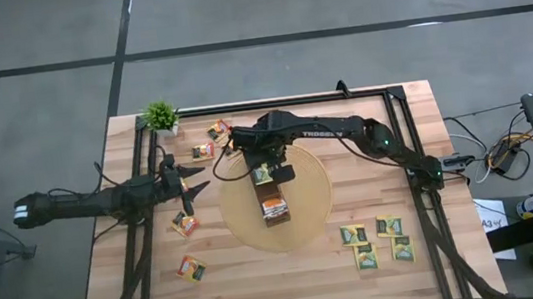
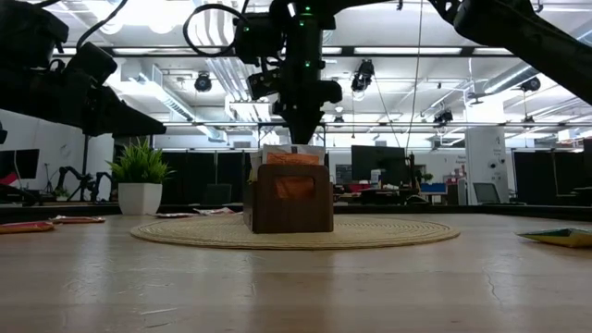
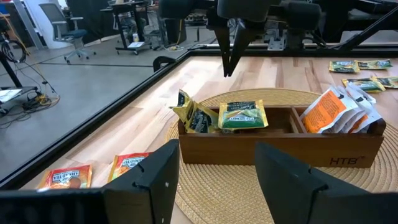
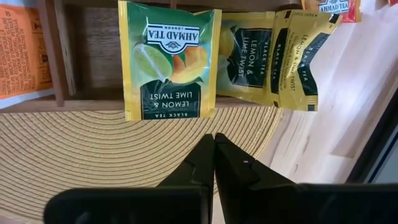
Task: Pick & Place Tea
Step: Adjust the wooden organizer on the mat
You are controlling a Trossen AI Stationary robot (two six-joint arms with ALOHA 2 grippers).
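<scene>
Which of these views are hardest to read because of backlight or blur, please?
Low view: bright ceiling lights backlight the scene, leaving the brown wooden box dim. Left wrist view: the near fingers are blurred, the green-and-yellow sachet sharp. Right wrist view: evenly lit, print on the sachet legible.

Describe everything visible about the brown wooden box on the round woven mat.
The long narrow brown wooden box has low walls, inner dividers and "HTB" marked on one side. It rests flat on the round woven straw mat at mid-table. Green-and-yellow tea sachets stand in one end compartment, one leaning over the rim; orange sachets fill the other end. The shut right gripper hangs above, apart.
</scene>
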